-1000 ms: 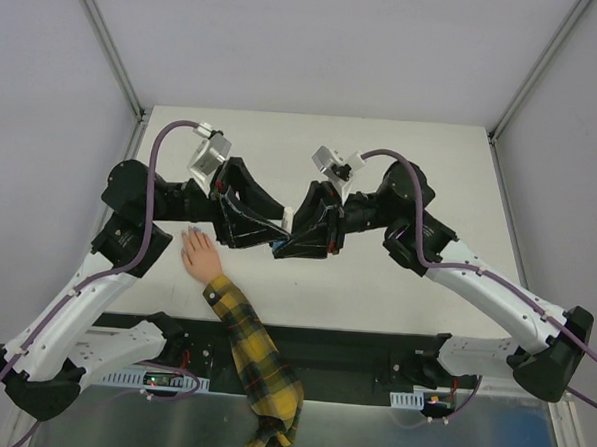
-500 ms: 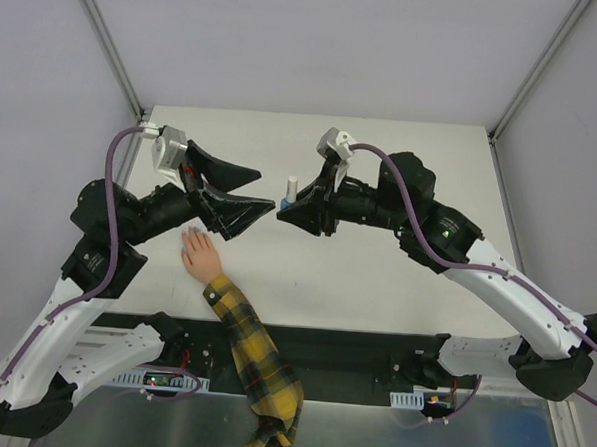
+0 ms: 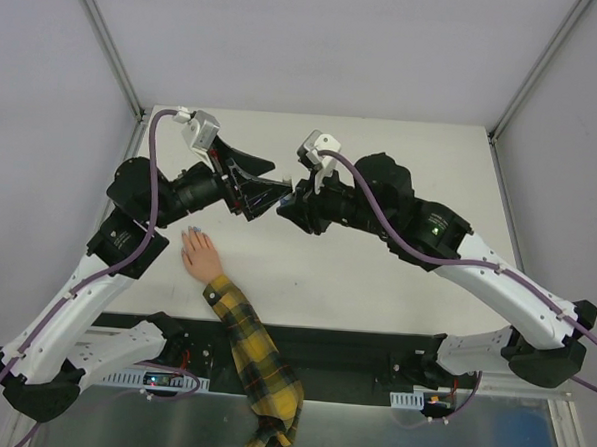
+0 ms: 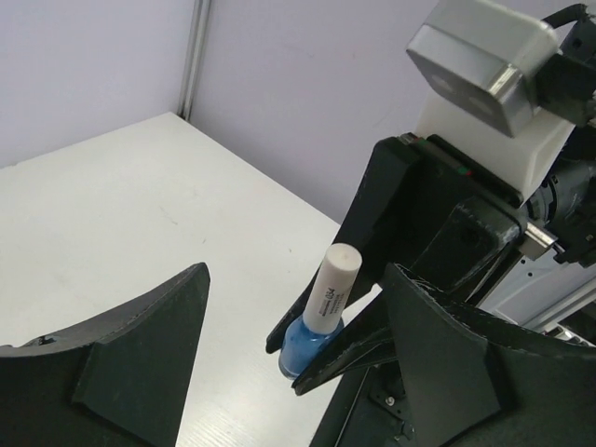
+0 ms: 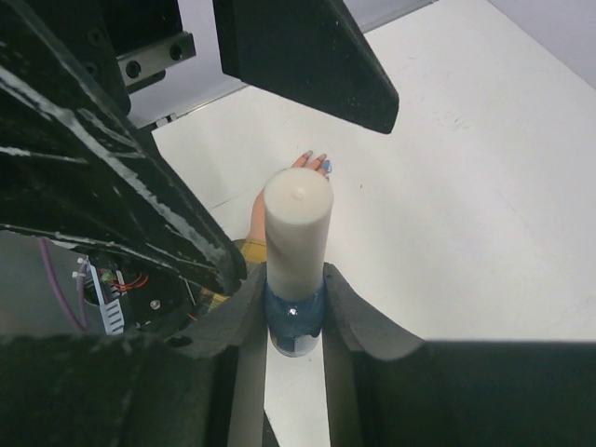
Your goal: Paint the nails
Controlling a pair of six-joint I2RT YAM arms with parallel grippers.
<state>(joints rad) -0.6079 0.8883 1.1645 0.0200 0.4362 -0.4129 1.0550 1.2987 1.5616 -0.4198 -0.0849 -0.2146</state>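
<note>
My right gripper (image 5: 294,307) is shut on a blue nail polish bottle (image 5: 296,315) with a tall white cap (image 5: 296,228), held above the table. In the left wrist view the bottle (image 4: 312,337) sits tilted between the right jaws. My left gripper (image 4: 296,279) is open, its two fingers standing either side of the cap (image 4: 333,284) without touching it. The two grippers meet at mid-table in the top view: left (image 3: 265,189), right (image 3: 289,205). The small peach hand (image 3: 201,254) with its plaid sleeve (image 3: 252,351) lies flat at the near left. Its nails (image 5: 318,164) look light blue.
The white table (image 3: 402,159) is bounded by a frame with grey walls close on the left, back and right. A black strip (image 3: 352,342) with the arm bases runs along the near edge. The sleeve hangs over that edge.
My left gripper has swung toward the back, its open jaws now flanking the cap. My right gripper has shifted toward the back with the bottle. The hand has not moved.
</note>
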